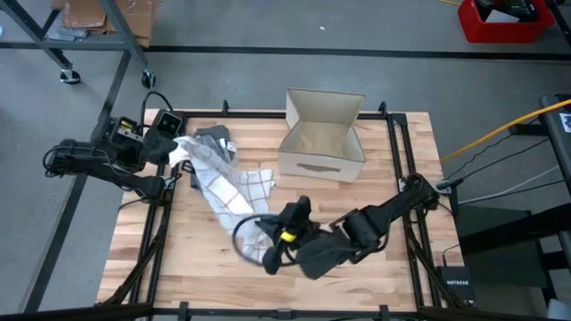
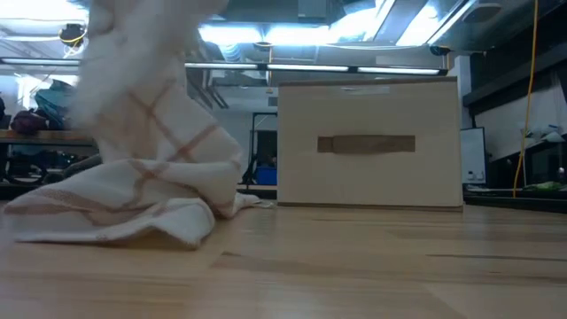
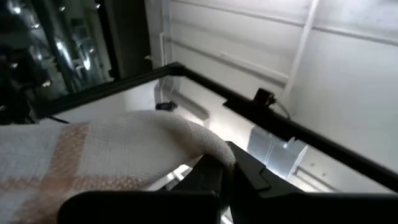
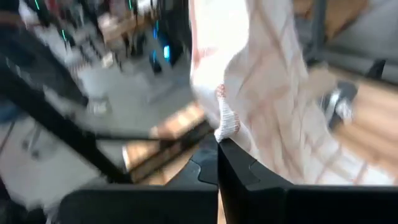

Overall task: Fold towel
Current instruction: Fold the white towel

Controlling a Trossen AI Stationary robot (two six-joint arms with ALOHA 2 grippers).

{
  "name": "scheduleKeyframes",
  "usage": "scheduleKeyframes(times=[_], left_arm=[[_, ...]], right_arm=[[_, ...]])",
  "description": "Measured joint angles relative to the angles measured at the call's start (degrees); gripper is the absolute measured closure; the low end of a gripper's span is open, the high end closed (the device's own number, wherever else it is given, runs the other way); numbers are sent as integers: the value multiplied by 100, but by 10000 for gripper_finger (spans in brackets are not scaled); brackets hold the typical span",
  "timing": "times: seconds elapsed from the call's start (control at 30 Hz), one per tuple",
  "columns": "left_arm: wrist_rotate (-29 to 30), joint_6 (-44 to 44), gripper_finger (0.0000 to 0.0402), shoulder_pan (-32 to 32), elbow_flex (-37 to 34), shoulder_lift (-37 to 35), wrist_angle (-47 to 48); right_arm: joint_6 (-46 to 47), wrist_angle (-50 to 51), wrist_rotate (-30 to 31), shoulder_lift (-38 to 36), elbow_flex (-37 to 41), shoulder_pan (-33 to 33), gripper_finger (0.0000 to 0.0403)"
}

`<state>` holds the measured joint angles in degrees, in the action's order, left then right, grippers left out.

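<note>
Cardboard box [image 1: 322,135] beside towel [image 1: 227,181]

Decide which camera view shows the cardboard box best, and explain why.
The high view: the whole open cardboard box shows at the table's far edge. The low view shows only its handled front. Neither wrist view shows it clearly.

Overhead camera looks straight down on the table [image 1: 357,223]; a tabletop camera looks level across it. Both show the cardboard box [image 1: 321,138]; wrist cameras sit close on the towel [image 3: 106,155].
</note>
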<state>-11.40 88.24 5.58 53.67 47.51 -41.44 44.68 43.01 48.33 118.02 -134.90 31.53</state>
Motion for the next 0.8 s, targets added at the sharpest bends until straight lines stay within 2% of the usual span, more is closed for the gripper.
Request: scheduleKeyframes(times=[0.1,0.3,0.6,0.7,0.8], left_arm=[[-211,-2,401,0,0,-2,252],[-236,1,401,0,0,-2,645],[-239,-17,401,7,0,0,1143],[-239,-17,401,7,0,0,1246],[-241,-18,401,7,0,0,1280]], right_arm=[[455,521,-503,115,1,-4,402],[821,1007,-1341,255,0,-4,402],[893,1049,-1745,310,-1,-7,399],[909,1087,-2099,310,-1,-8,386],[1062,1173,-2208,310,-1,-7,365]])
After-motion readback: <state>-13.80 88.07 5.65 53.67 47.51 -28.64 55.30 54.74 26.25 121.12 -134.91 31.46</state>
